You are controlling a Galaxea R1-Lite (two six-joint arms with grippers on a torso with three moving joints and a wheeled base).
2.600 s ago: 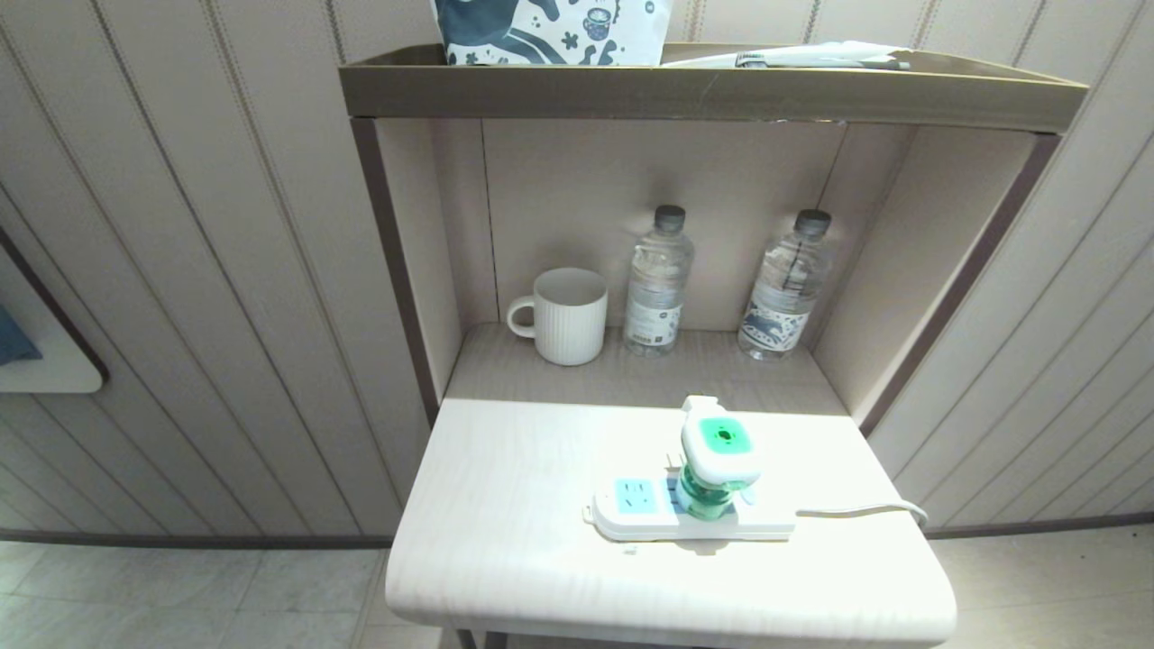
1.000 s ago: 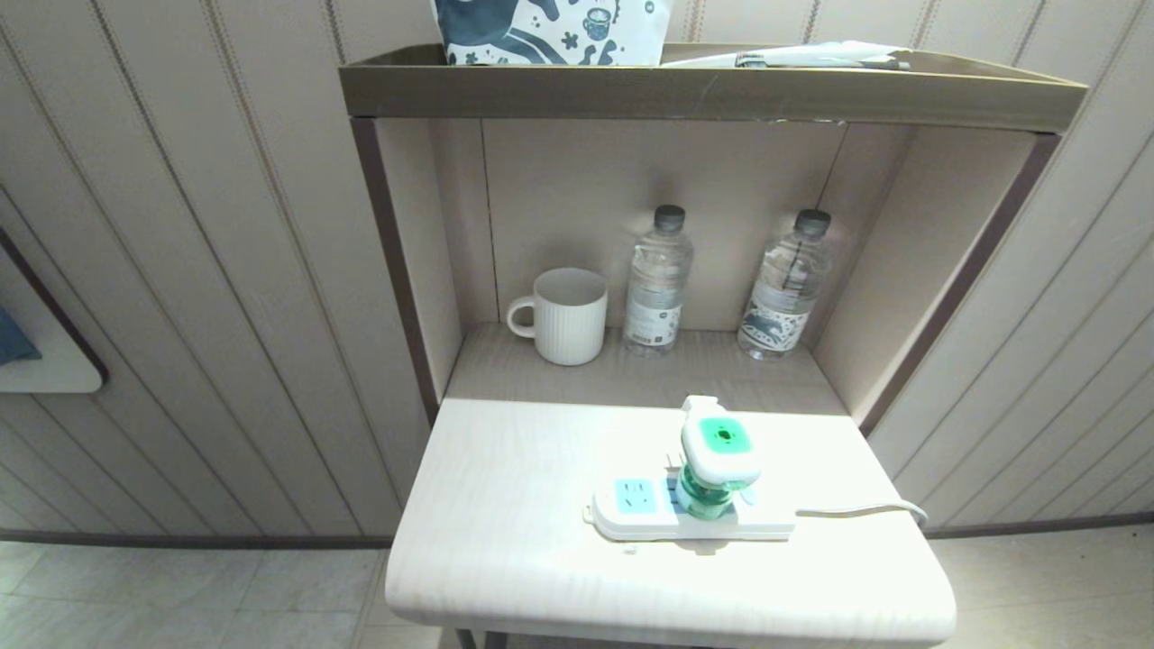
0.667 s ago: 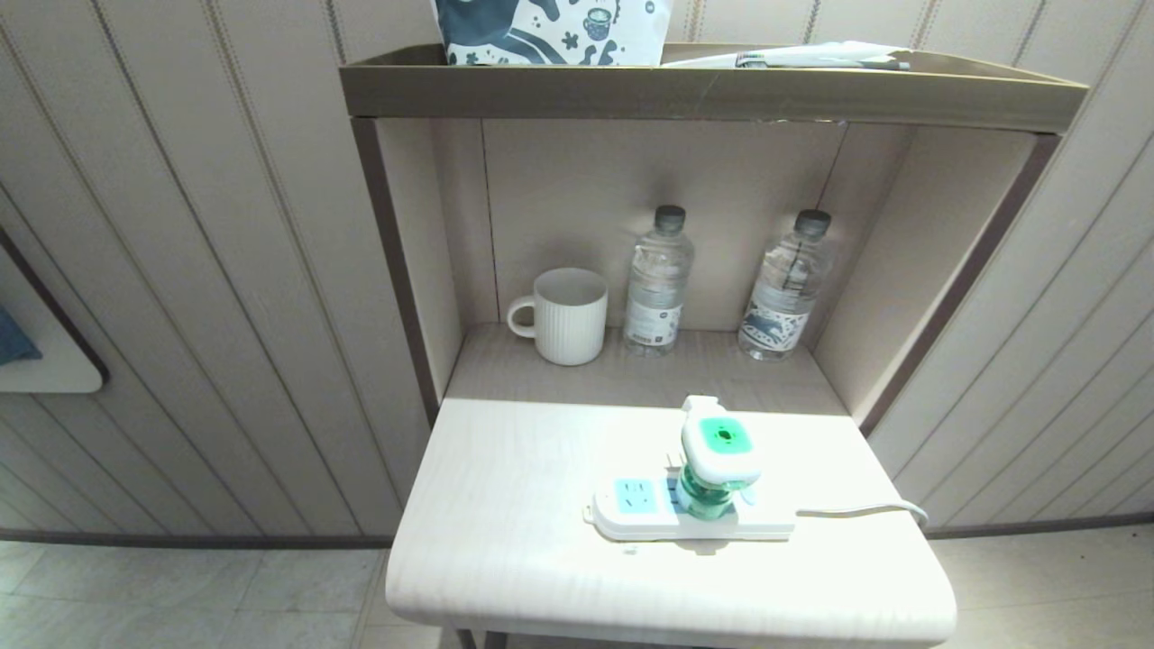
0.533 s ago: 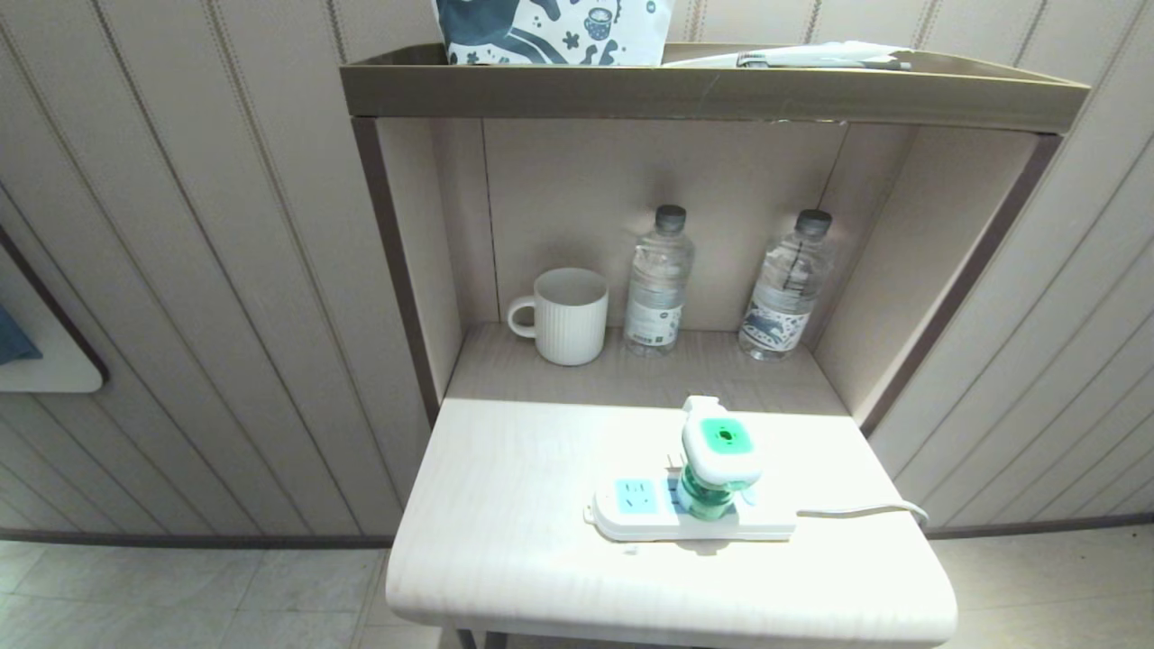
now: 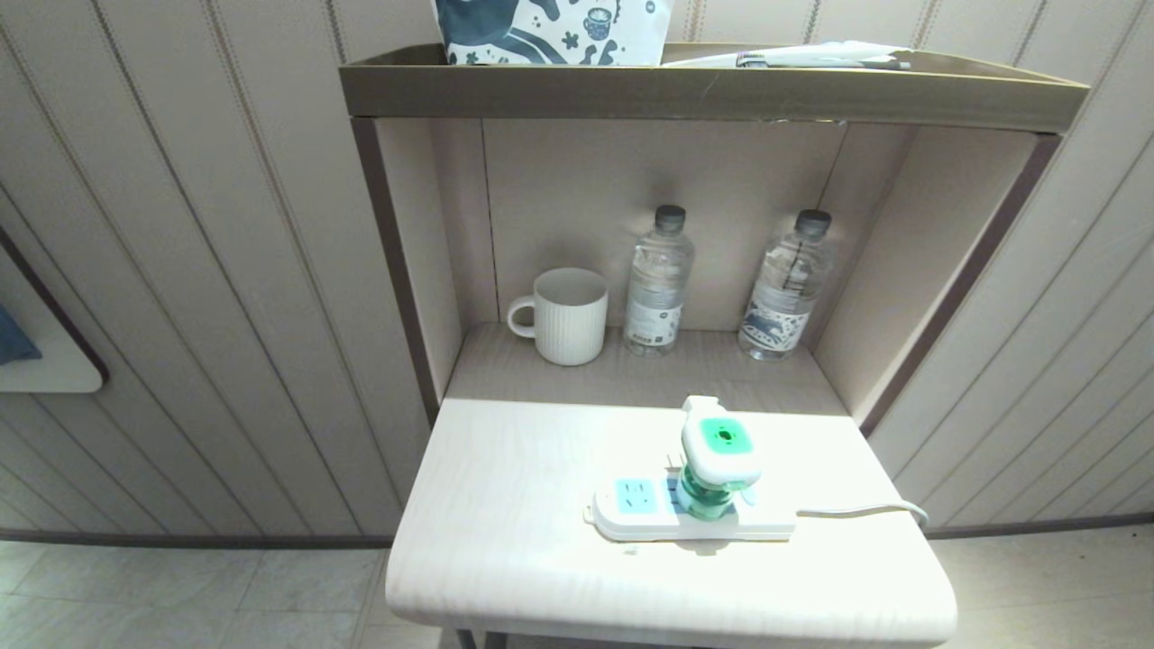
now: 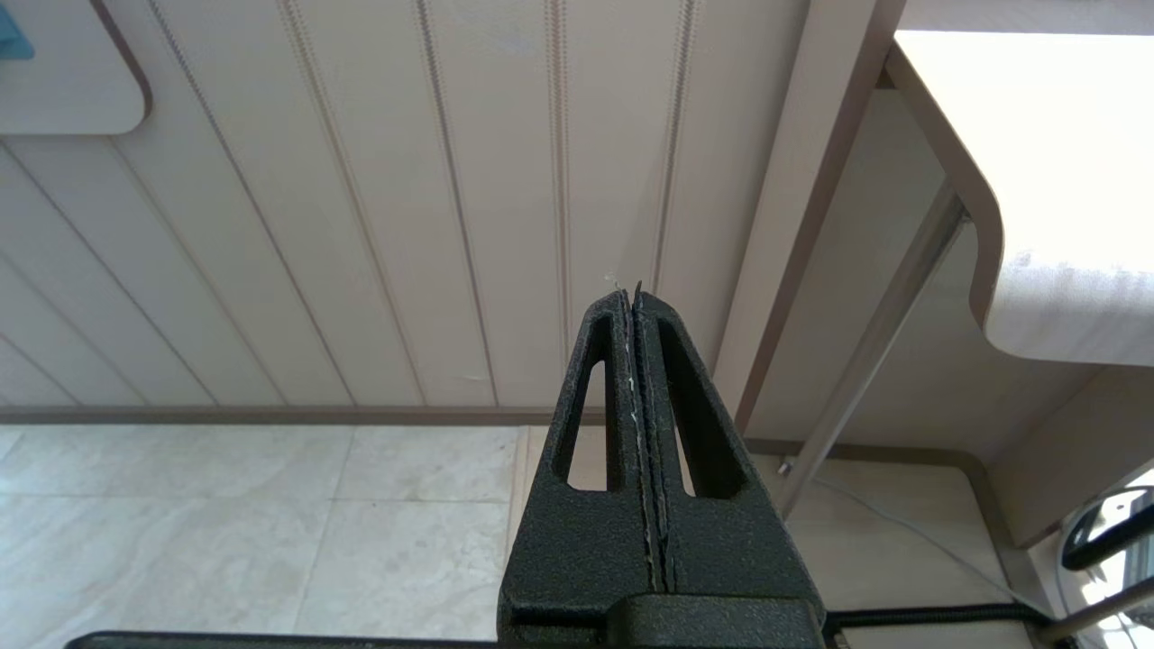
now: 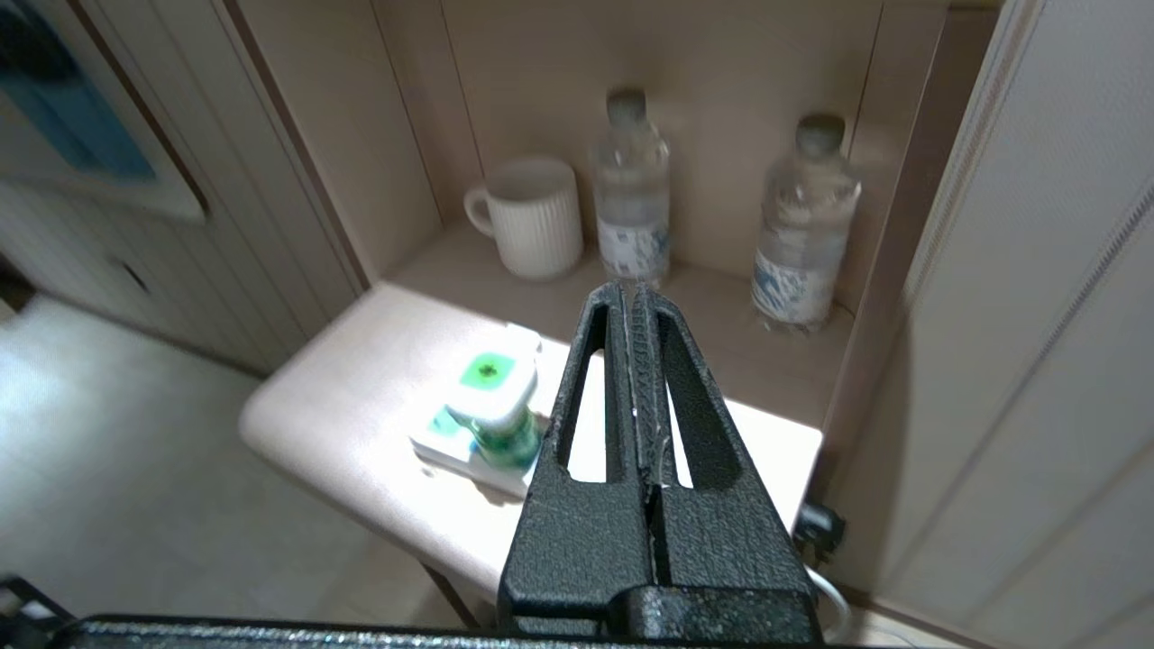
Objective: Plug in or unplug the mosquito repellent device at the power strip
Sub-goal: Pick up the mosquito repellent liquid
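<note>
The left end effector (image 6: 635, 297) hangs low beside the counter (image 6: 1037, 180), fingers pressed together, empty. The mosquito repellent device (image 5: 718, 460) stands plugged into the power strip (image 5: 631, 509). The right end effector (image 7: 631, 302), fingers together, holds nothing above the counter.

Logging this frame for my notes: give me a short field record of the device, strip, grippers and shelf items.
device: repellent upright on the power strip, over its middle socket
strip: on the table, cord running right
left gripper: shut, low beside the table, facing wall
right gripper: shut, empty, above the table, apart from device
shelf: mug, two water bottles
</note>
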